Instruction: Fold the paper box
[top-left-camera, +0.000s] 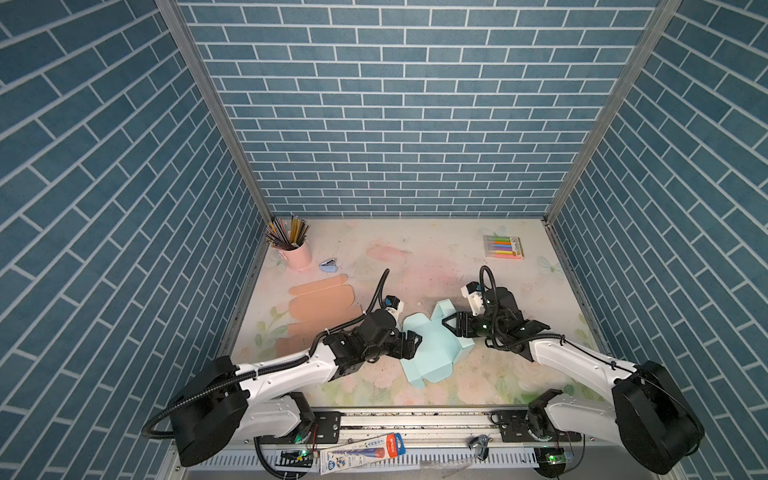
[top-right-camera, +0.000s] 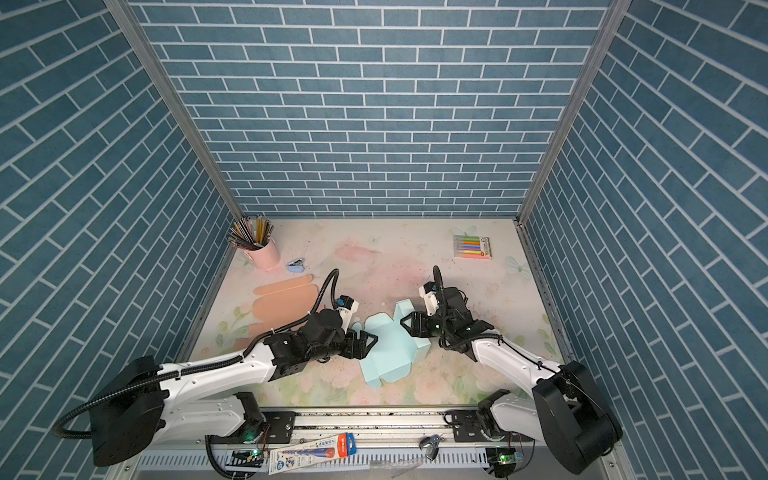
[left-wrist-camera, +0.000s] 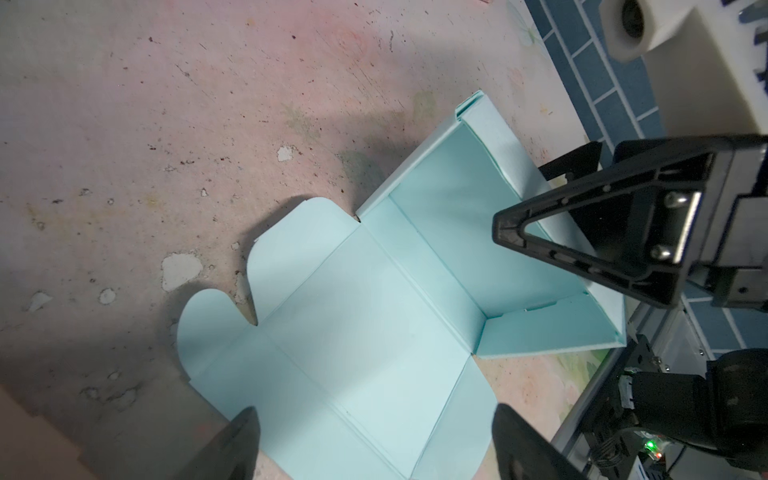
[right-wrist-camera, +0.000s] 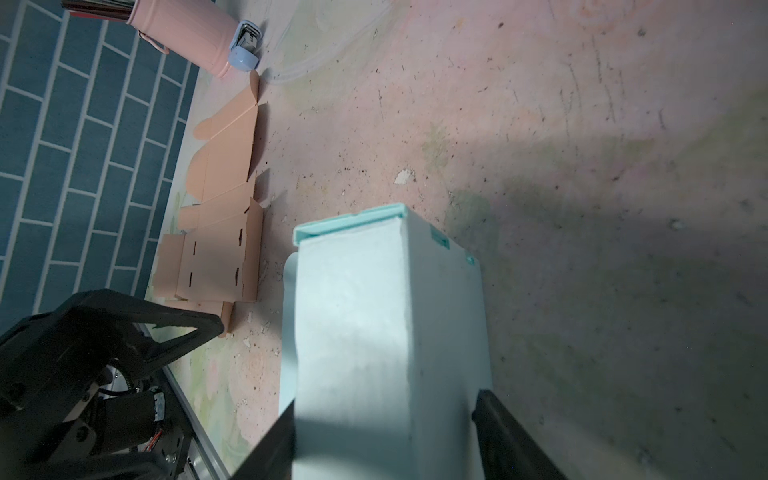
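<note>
The light blue paper box (top-left-camera: 432, 353) (top-right-camera: 388, 357) lies partly folded at mid-table, its base and rounded flaps flat and one end folded up into walls. My left gripper (top-left-camera: 415, 338) (top-right-camera: 368, 338) hovers over the box's left edge; in the left wrist view it (left-wrist-camera: 376, 413) is open, with flat blue panels (left-wrist-camera: 374, 332) beneath and nothing between the fingers. My right gripper (top-left-camera: 448, 325) (top-right-camera: 405, 322) reaches in from the right. In the right wrist view it (right-wrist-camera: 384, 399) is closing on the raised wall (right-wrist-camera: 374, 332), one finger on each side.
A pink cup of pencils (top-left-camera: 297, 253) and a blue stapler (top-left-camera: 329, 266) stand at the back left. Flat orange box blanks (top-left-camera: 320, 309) lie behind my left arm. A marker pack (top-left-camera: 503, 247) sits back right. A metal rail (top-left-camera: 415, 419) runs along the front edge.
</note>
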